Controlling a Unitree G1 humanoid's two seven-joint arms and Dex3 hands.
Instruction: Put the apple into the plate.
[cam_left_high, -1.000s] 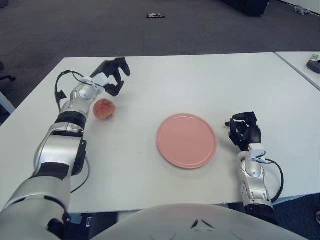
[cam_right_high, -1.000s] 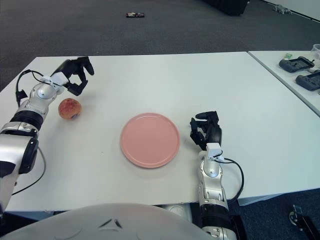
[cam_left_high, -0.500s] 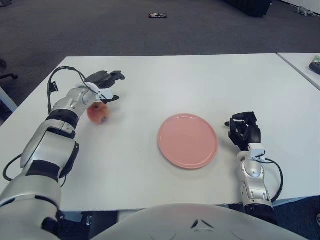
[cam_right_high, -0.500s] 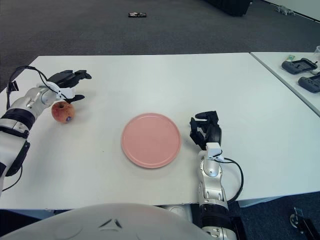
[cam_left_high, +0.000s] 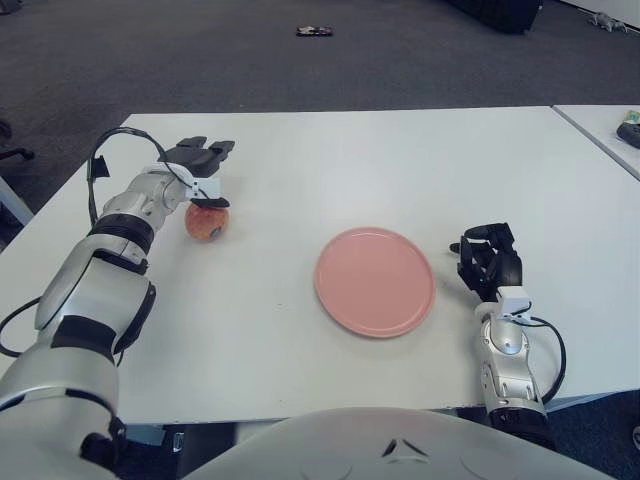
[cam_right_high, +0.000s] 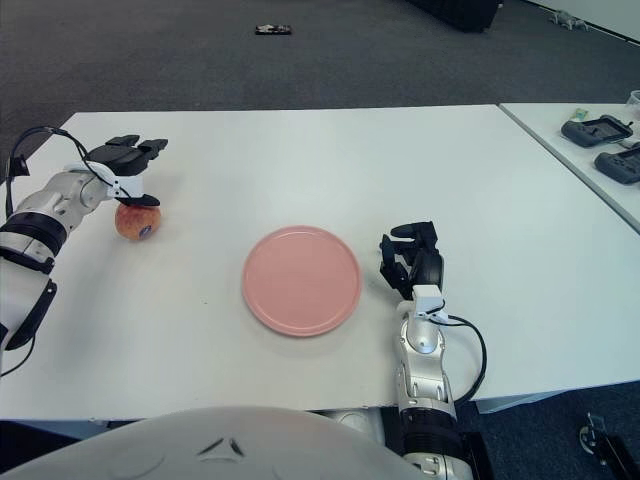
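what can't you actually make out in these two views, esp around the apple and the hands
- Apple: its top is covered by the left hand in both views, so contact and grip cannot be told.
- Right hand, beside the pink plate on its right: fingers curl together, and whether it touches the white table cannot be told.
- Dark objects on the neighbouring table: cut by the right eye view's edge, too small to identify.
- Dark item on the floor: too small to name.

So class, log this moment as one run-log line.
left hand: open above apple | right hand: idle, right of plate | plate: bare | apple: on table
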